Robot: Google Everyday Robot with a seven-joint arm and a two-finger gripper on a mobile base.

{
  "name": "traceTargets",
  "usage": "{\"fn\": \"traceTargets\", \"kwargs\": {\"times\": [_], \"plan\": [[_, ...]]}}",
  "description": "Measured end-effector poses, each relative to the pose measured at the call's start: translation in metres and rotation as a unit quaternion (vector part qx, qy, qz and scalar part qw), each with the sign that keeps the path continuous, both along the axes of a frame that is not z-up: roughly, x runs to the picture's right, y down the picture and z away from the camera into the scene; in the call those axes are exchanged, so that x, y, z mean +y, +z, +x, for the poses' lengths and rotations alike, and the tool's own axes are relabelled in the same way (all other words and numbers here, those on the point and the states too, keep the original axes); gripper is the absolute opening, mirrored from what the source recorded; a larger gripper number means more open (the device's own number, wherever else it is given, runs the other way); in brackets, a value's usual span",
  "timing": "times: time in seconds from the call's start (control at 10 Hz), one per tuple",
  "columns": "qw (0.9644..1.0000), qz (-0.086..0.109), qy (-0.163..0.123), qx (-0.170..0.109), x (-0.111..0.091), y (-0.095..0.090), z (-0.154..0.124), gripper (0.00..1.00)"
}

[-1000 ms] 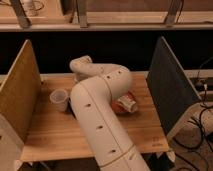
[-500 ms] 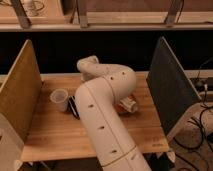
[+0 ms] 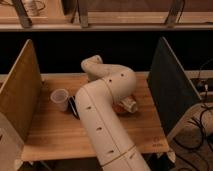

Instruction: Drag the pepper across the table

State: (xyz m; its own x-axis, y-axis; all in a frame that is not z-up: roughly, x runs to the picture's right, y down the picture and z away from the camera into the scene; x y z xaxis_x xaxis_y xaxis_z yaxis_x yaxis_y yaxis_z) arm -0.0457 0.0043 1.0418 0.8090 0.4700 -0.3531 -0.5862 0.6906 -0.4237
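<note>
Pepper (image 3: 119,108) peeks out right of the arm, mid-surface (image 3: 55,135); the claw (image 3: 131,105) sits behind the arm, its state hidden. Dragging seems underway, distance left unclear.

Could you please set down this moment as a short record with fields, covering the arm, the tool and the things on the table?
arm: white, jointed, reaching from the near edge over the middle of the table
tool: low over the table, near the centre, mostly hidden by the arm
pepper: reddish bit showing right of the arm, on the table
cup: pale, upright, left of the arm
dark flat thing: lying beside the cup, partly behind the arm
side panels: tan on the left, dark on the right
</note>
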Motion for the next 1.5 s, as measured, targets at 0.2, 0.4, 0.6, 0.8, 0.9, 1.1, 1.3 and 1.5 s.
{"fn": "traceTargets", "kwargs": {"times": [0.2, 0.4, 0.6, 0.8, 0.9, 1.1, 1.3, 1.5], "plan": [[0.9992, 0.013, 0.012, 0.036, -0.011, -0.007, 0.029, 0.0], [0.9966, 0.021, 0.028, 0.074, -0.018, -0.018, 0.055, 0.0], [0.9935, 0.024, 0.044, 0.102, -0.018, -0.025, 0.077, 0.0], [0.9887, 0.027, 0.07, 0.13, -0.013, -0.031, 0.101, 0.0], [0.9869, 0.028, 0.08, 0.137, -0.011, -0.032, 0.108, 0.0], [0.9864, 0.03, 0.084, 0.138, -0.011, -0.032, 0.11, 0.09], [0.9865, 0.03, 0.083, 0.138, -0.011, -0.032, 0.109, 0.23], [0.9864, 0.03, 0.084, 0.138, -0.011, -0.032, 0.11, 0.44]]}}
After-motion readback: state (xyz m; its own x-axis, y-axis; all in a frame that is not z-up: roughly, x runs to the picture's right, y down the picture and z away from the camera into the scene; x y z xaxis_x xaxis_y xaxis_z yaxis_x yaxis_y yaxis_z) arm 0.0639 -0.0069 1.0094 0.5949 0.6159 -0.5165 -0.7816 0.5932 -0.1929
